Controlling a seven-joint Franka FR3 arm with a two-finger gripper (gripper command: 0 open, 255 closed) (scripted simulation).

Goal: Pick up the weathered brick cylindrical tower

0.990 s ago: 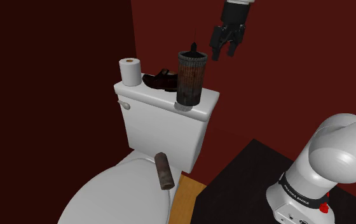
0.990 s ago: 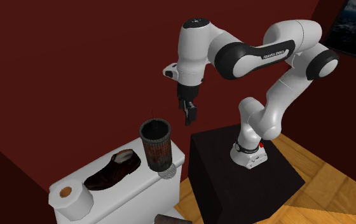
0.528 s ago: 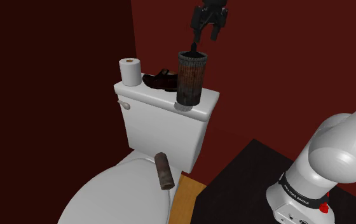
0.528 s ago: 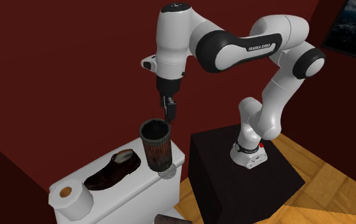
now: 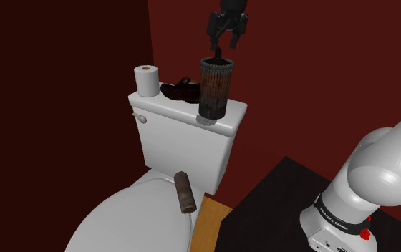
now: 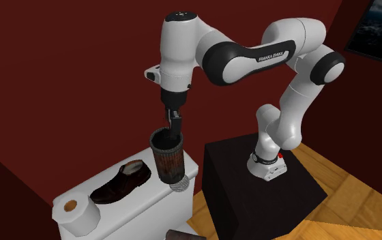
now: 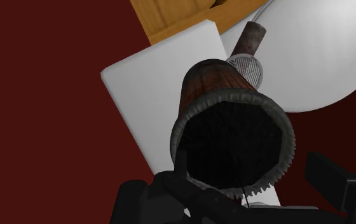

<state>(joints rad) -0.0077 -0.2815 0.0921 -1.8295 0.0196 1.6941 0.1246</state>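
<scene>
The rust-brown, brick-patterned hollow cylindrical tower (image 5: 215, 89) stands upright on the white toilet tank lid (image 5: 229, 123), at the end nearer my stand, its toothed rim facing up. That is why my black two-finger claw (image 5: 224, 43) hangs just above its mouth, fingers spread wide and gripping nothing. A dark brown leather shoe (image 6: 123, 181) lies beside it, so coming from above seems safest.
</scene>
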